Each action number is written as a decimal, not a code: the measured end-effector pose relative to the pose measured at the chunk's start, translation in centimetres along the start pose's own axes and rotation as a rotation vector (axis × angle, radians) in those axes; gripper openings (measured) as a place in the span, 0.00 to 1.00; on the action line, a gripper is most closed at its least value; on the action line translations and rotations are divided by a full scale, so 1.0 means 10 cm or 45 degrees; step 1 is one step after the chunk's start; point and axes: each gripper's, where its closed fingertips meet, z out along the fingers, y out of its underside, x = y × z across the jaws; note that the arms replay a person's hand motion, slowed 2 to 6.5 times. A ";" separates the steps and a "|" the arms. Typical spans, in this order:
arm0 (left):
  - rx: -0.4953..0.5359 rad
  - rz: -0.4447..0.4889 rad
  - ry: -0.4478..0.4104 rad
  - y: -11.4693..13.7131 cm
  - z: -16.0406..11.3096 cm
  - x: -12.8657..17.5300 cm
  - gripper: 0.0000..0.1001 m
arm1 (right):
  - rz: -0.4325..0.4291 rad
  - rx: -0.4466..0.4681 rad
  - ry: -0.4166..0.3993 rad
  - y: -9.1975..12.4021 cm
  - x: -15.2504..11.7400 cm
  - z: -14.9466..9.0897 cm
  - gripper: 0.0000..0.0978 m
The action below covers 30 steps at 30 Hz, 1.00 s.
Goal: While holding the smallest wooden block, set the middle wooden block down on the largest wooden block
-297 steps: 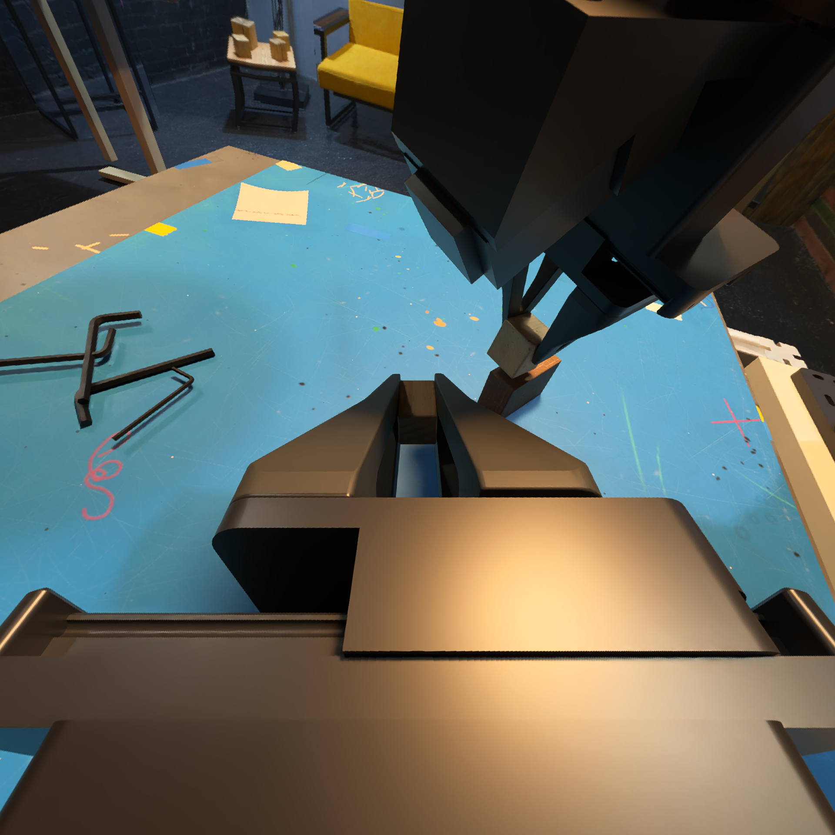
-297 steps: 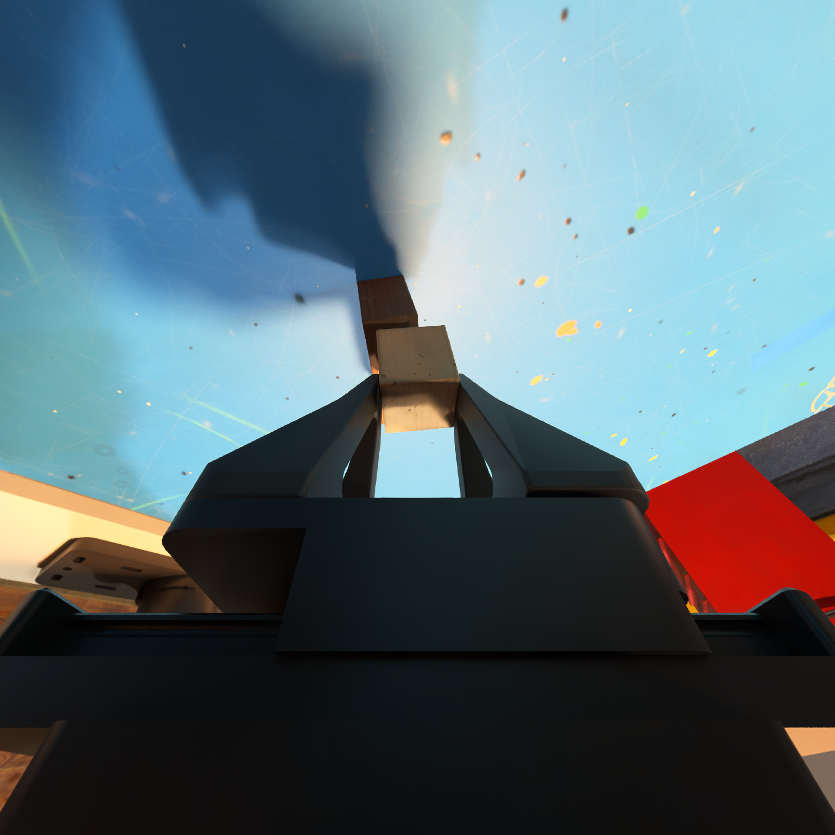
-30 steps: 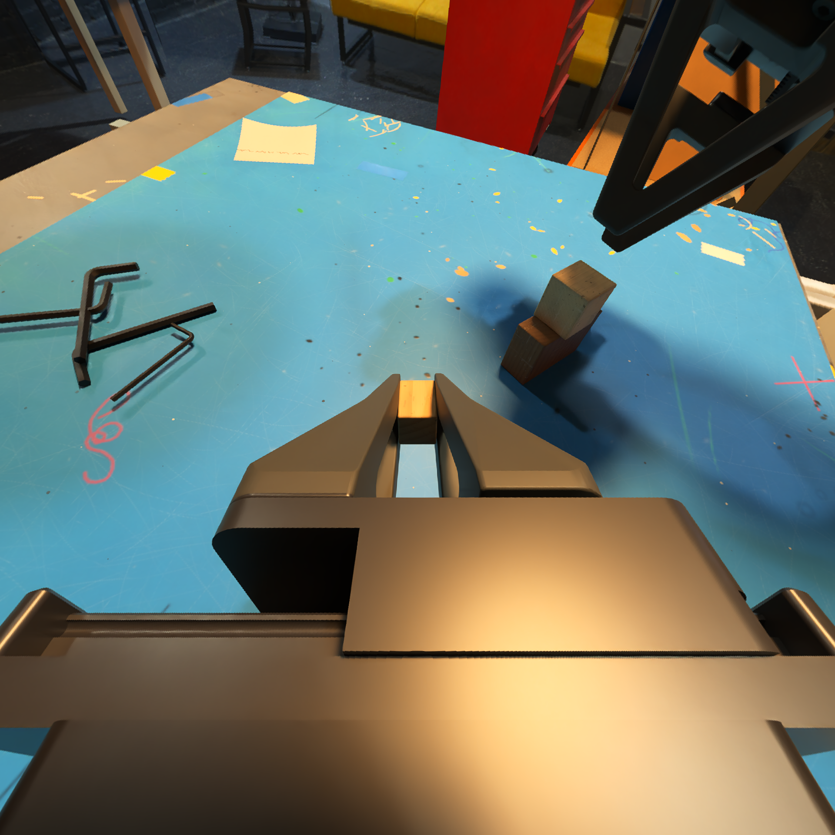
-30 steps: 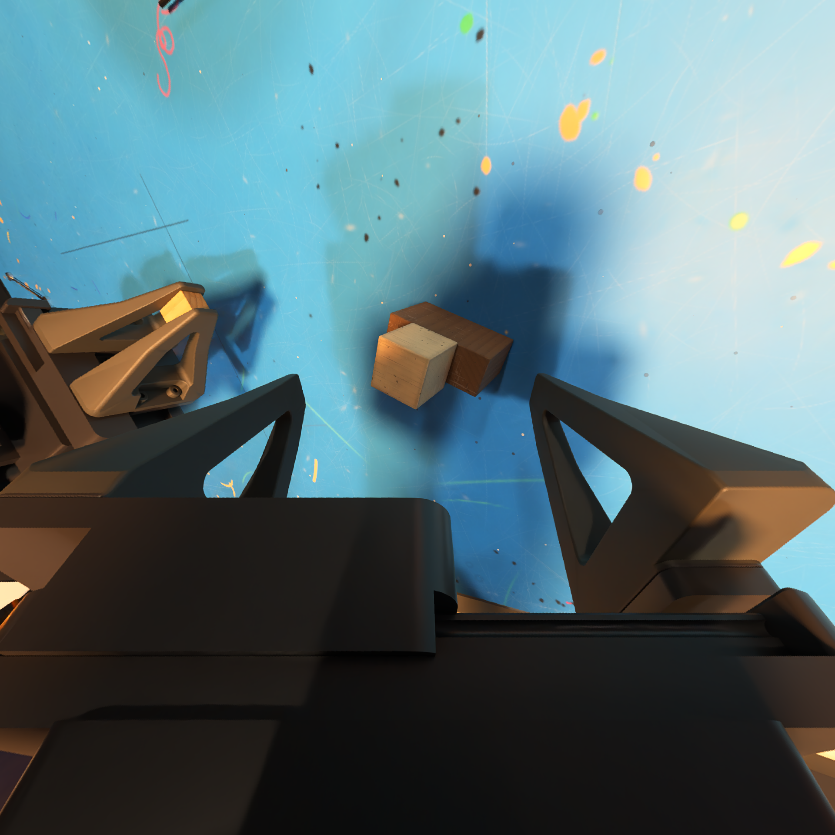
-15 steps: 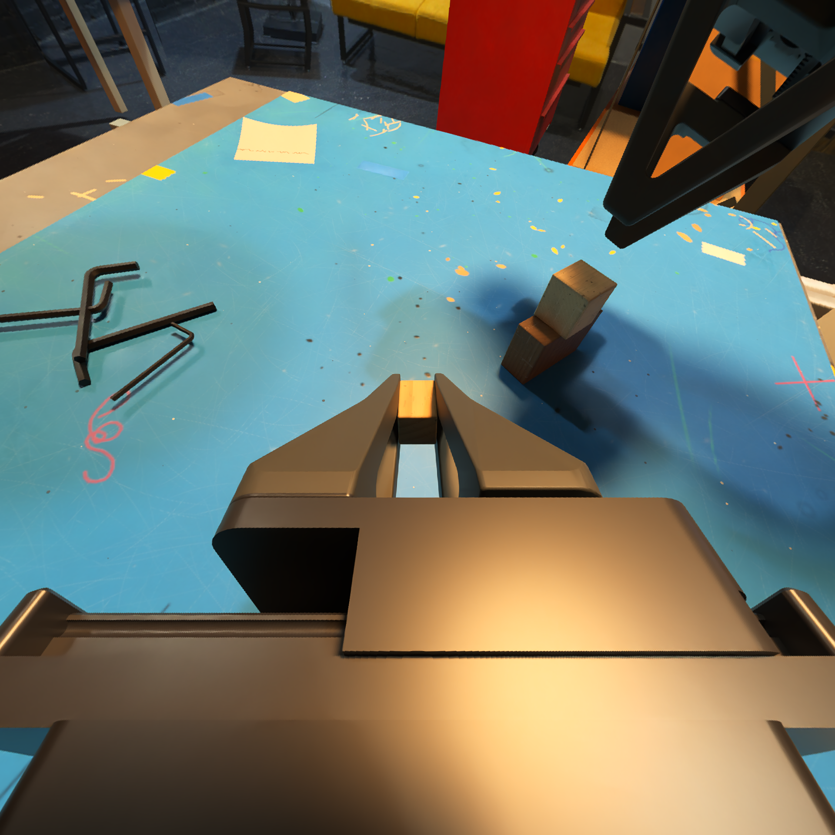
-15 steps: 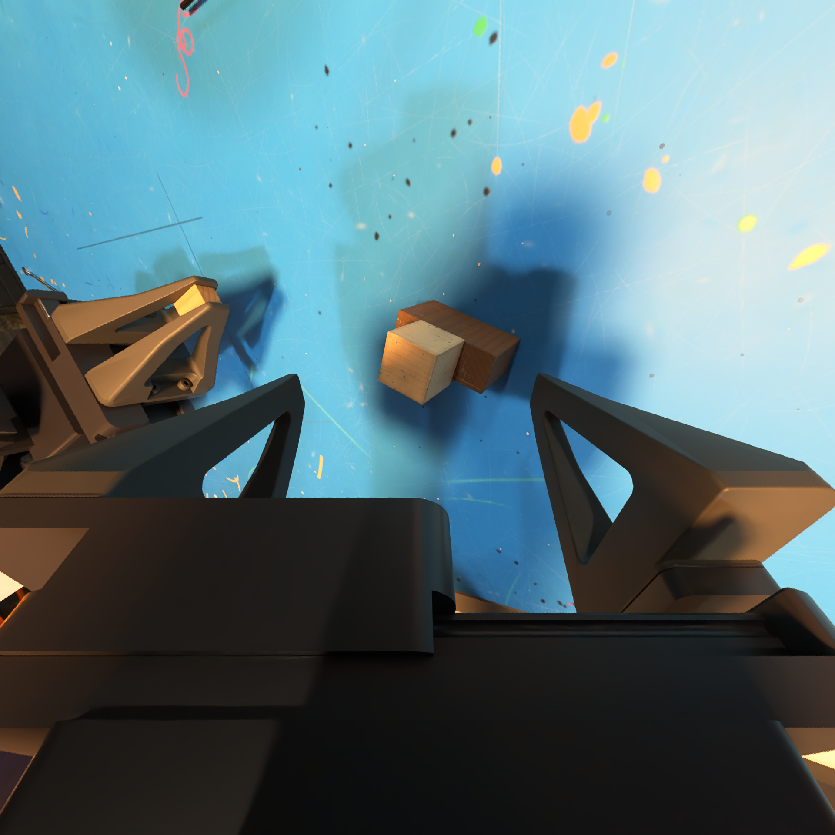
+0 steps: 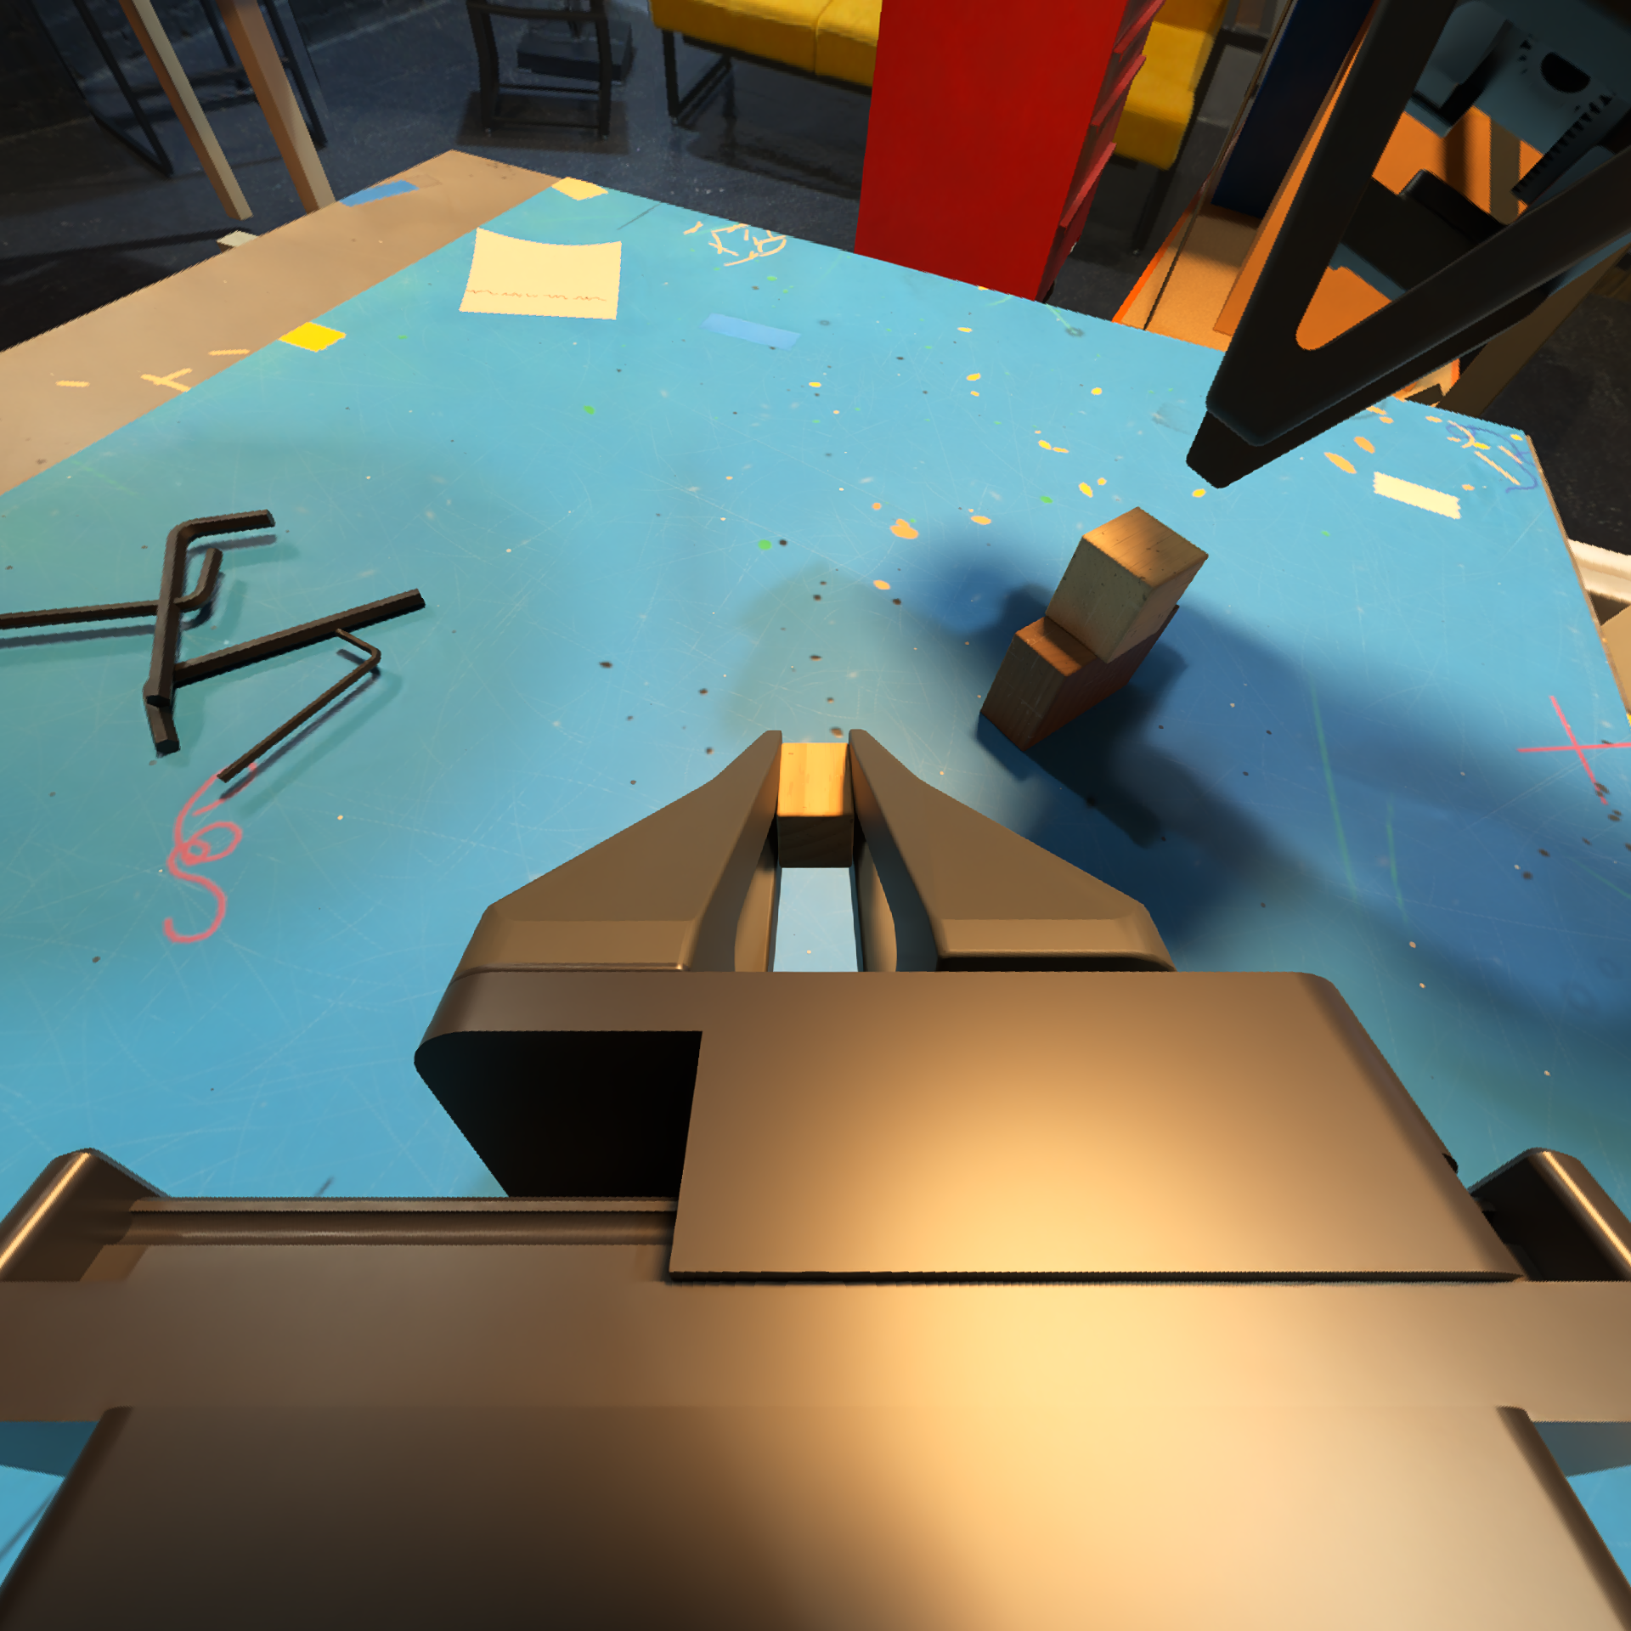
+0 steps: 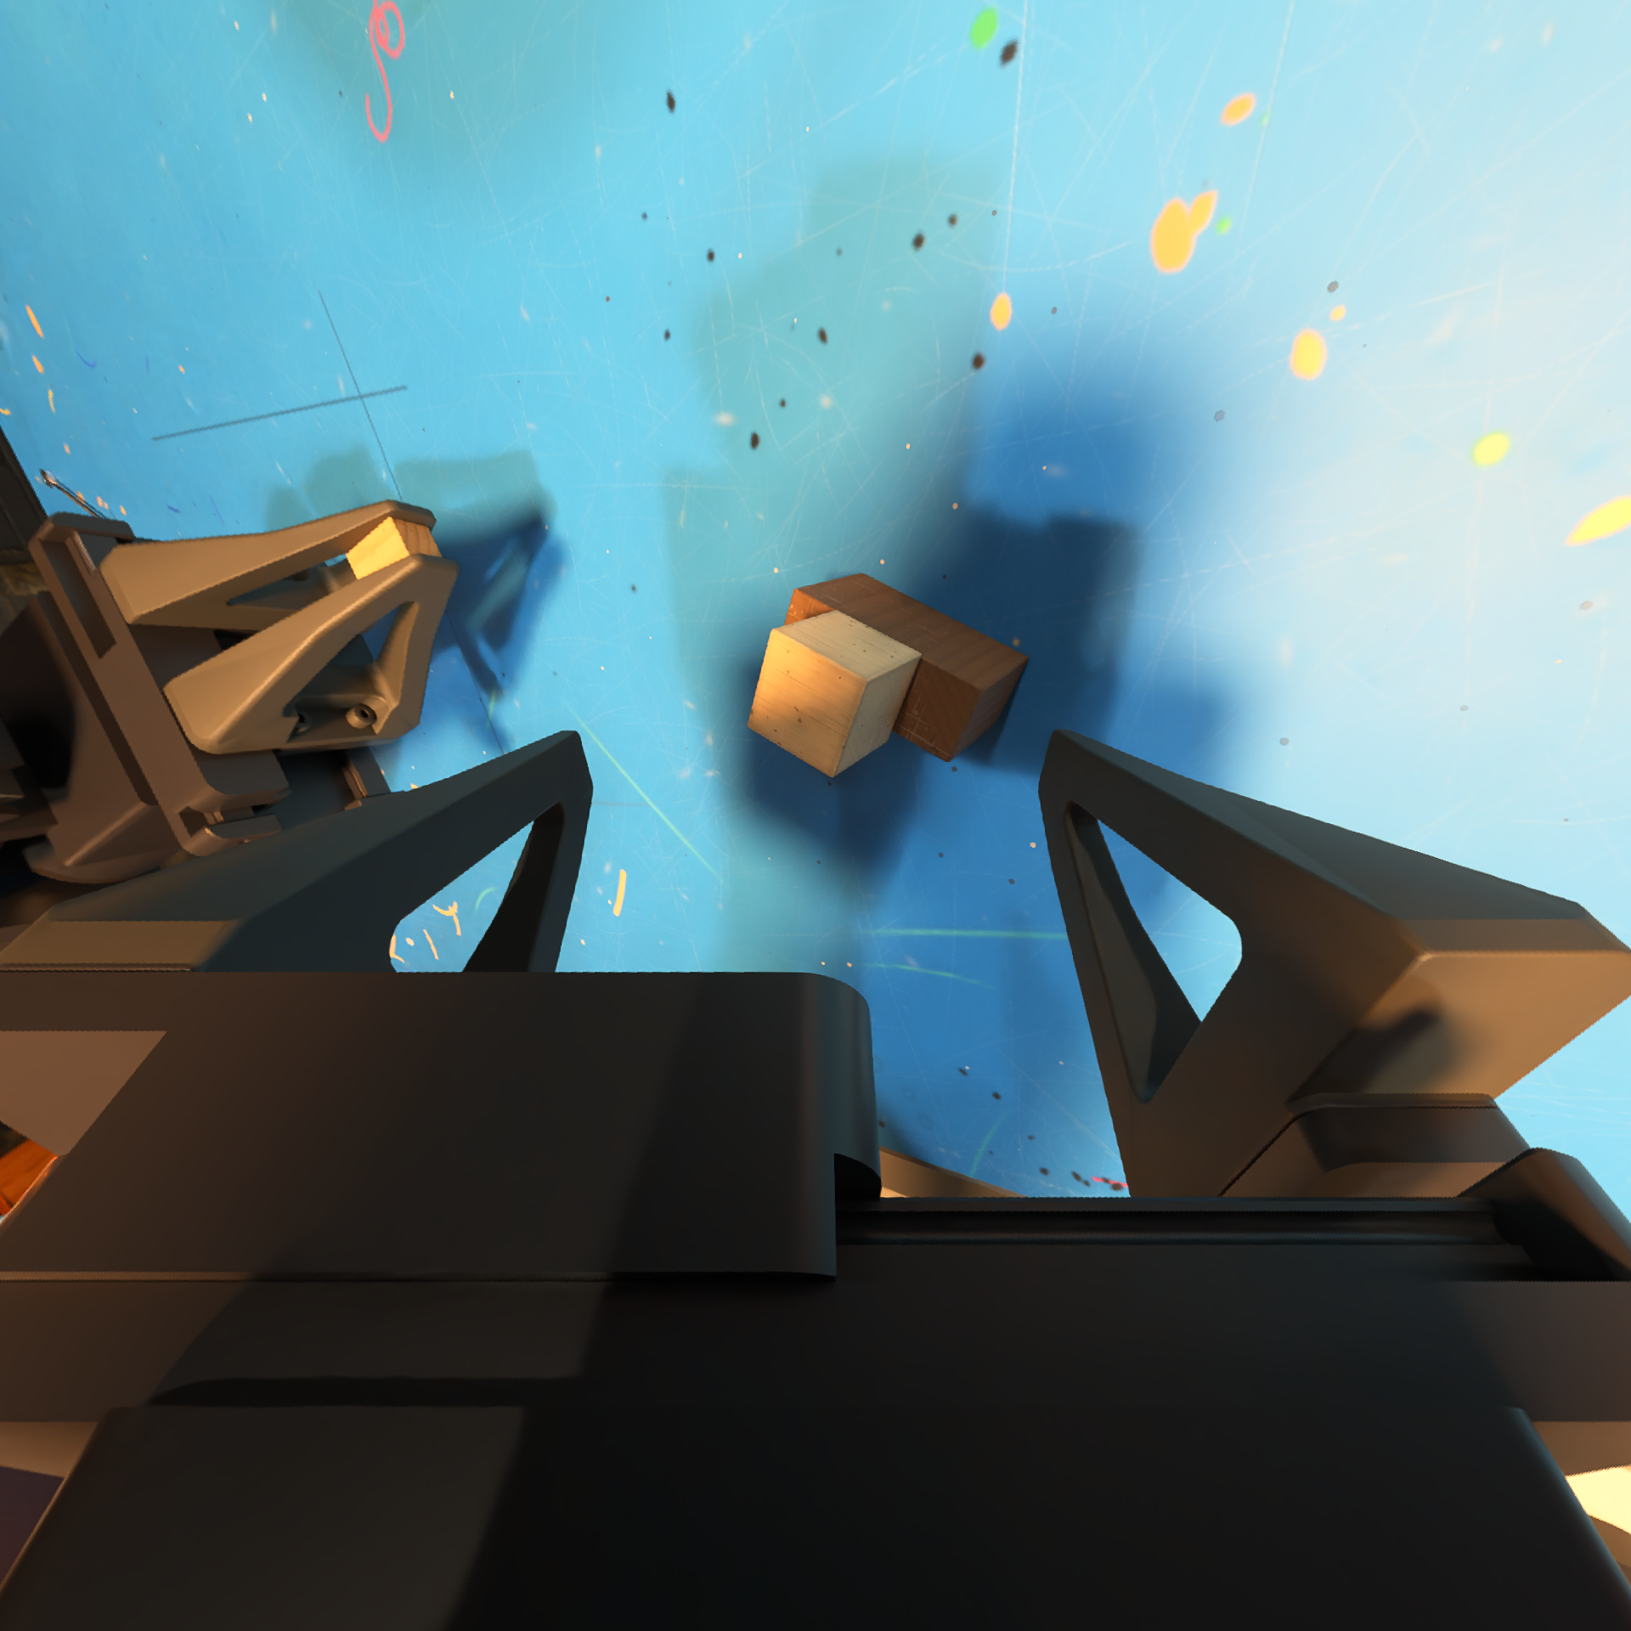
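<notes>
My left gripper [image 7: 814,750] is shut on the smallest wooden block [image 7: 812,794], a light cube held above the blue table. It also shows in the right wrist view [image 8: 388,540], at the left. The middle wooden block [image 7: 1121,582], a pale cube, rests on top of the largest wooden block [image 7: 1041,684], a dark brown block lying on the table at the right. Both show in the right wrist view: the pale block [image 8: 830,693] on the brown one [image 8: 949,675]. My right gripper [image 8: 812,759] is open and empty, well above the stack. One of its fingers [image 7: 1377,291] shows at the left wrist view's upper right.
Several black hex keys [image 7: 221,635] lie at the table's left. A pale paper sheet [image 7: 540,274] lies at the far side. A red cabinet [image 7: 980,132] stands beyond the blue table [image 7: 618,485]. The table's right edge is well away from the stack.
My right gripper has risen a little farther from the stack, open. 9.9 s ago it held the middle block at the largest one; now that block rests there. The left gripper holds still.
</notes>
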 end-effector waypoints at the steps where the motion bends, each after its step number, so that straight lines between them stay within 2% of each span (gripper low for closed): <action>1: 0.000 0.000 0.000 0.00 0.00 0.00 0.12 | -0.013 -0.002 0.003 0.00 0.00 0.00 0.89; 8: -0.002 0.000 -0.002 0.00 0.00 0.00 0.12 | -0.148 -0.011 0.029 0.00 0.00 -0.04 0.92; 13: -0.003 0.000 -0.003 0.00 0.00 0.00 0.12 | -0.259 -0.023 -0.016 0.01 -0.05 -0.05 0.93; 16: -0.003 0.000 -0.003 0.00 0.00 0.00 0.12 | -0.379 -0.034 -0.045 0.01 -0.09 -0.06 0.95; 20: -0.003 0.000 -0.003 0.00 0.00 0.00 0.12 | -0.620 -0.037 -0.033 0.00 -0.11 -0.09 0.95; 25: -0.004 0.000 -0.003 0.01 0.00 0.00 0.12 | -1.060 -0.013 0.029 0.03 -0.15 -0.11 0.93; 28: -0.004 0.000 -0.004 0.01 0.00 0.00 0.12 | -1.291 -0.020 0.077 0.07 -0.16 -0.11 0.88; 30: -0.005 0.000 -0.005 0.01 0.01 0.00 0.12 | -1.401 -0.027 0.124 0.08 -0.13 -0.09 0.83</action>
